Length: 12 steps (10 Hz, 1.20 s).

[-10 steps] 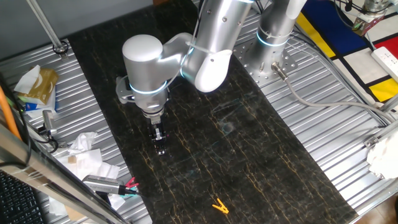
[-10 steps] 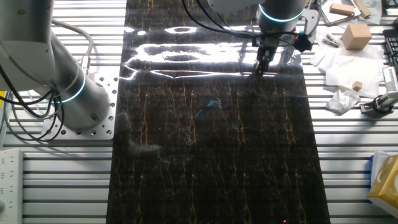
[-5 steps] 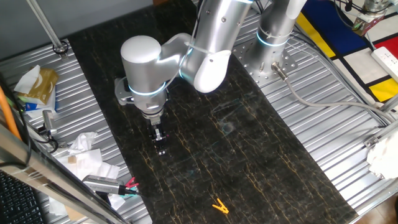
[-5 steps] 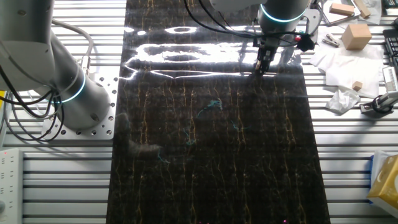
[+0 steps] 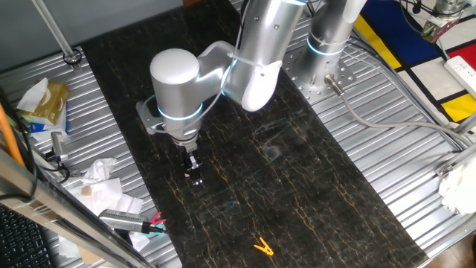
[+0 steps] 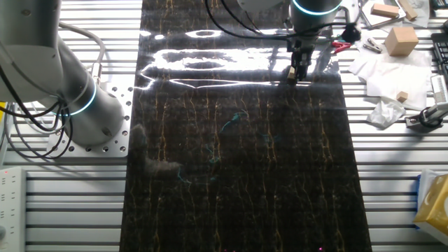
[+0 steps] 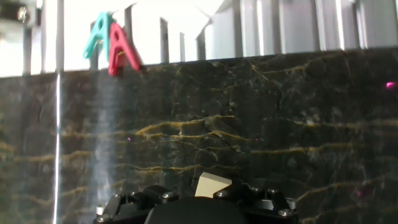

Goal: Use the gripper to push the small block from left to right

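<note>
The gripper (image 5: 195, 177) hangs tip-down from the bulky silver arm over the left part of the dark marbled mat (image 5: 297, 193), and its narrow fingers are wide open with a small block between them. In the hand view the small block (image 7: 211, 185), a pale tan cube, is held just over the mat, right against the gripper's black housing (image 7: 186, 210). The fingertips themselves stay out of that view. In the other fixed view the gripper (image 6: 295, 77) stands near the mat's far right edge, with the block (image 6: 290, 72) as a tan speck at its tip. The one fixed view shows the block as a small tan speck between the fingertips.
A yellow-orange clip (image 5: 262, 246) lies near the mat's front edge. A teal clip (image 7: 98, 36) and a red clip (image 7: 122, 53) sit just past the mat's edge ahead of the hand. Crumpled paper, tools (image 5: 123, 217) and wooden blocks (image 6: 401, 40) clutter the ribbed table beside the mat.
The wrist has turned slightly. The gripper tip has not moved, staying low over the mat.
</note>
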Motion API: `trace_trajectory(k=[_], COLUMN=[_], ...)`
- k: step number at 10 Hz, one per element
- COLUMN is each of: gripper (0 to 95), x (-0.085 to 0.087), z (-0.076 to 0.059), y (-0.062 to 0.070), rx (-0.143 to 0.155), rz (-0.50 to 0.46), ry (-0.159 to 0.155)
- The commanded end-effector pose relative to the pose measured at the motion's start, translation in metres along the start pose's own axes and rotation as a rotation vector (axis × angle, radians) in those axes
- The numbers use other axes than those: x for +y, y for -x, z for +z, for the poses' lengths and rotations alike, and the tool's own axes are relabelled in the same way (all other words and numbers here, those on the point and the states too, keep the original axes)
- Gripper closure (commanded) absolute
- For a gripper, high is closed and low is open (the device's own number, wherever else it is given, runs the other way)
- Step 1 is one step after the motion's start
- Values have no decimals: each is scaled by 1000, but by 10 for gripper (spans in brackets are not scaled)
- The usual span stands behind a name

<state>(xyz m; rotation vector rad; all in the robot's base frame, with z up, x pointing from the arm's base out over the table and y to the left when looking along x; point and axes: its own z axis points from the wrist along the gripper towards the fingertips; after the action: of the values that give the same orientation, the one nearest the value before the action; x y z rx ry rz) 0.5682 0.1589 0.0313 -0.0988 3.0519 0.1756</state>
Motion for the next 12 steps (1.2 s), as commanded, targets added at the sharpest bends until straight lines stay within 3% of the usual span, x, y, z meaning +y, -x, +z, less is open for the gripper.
trace_trajectory(k=[1, 3, 7, 12], gripper=[190, 190, 190, 190], x=[0, 0, 0, 0], z=[1, 1, 1, 1], y=[0, 0, 0, 0], rx=[4, 11, 59, 52], rz=[-43, -41, 8, 112], ry=[-2, 3, 6, 42])
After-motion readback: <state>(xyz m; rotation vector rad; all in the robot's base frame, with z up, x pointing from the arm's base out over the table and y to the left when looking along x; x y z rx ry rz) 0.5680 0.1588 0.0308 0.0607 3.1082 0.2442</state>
